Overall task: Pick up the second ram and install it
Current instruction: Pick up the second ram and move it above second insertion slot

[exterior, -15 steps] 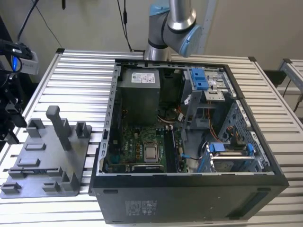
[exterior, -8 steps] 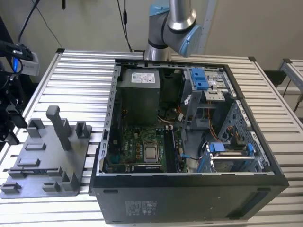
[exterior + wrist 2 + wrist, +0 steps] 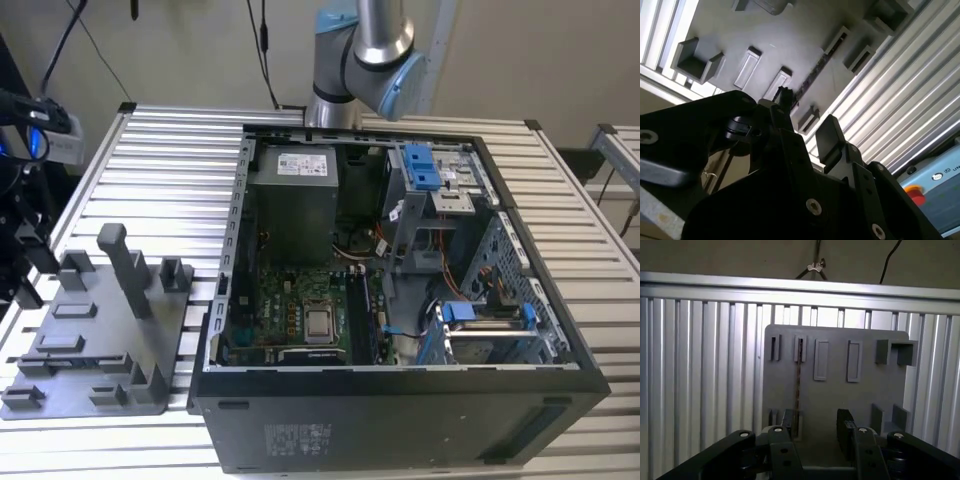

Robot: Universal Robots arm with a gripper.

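The second ram (image 3: pixel 798 382) is a thin dark strip standing on edge in slots of the grey fixture plate (image 3: pixel 835 395); it also shows in the second wrist view as the ram (image 3: pixel 813 76). My gripper (image 3: pixel 816 424) hangs above the plate, open, with nothing between its black fingers (image 3: pixel 788 421). In the first wrist view the strip's near end lines up with one finger, not with the gap. In the second wrist view the gripper (image 3: pixel 807 117) is likewise apart from the strip. The fixture plate (image 3: pixel 75 350) lies at the exterior view's left.
An open computer case (image 3: pixel 400 400) lies on the slatted aluminium table (image 3: pixel 170 160), its motherboard (image 3: pixel 300 310) exposed, with blue drive-bay clips (image 3: pixel 420 165) inside. The arm's base (image 3: pixel 360 60) rises behind the case. Grey posts (image 3: pixel 125 265) stand up from the fixture plate.
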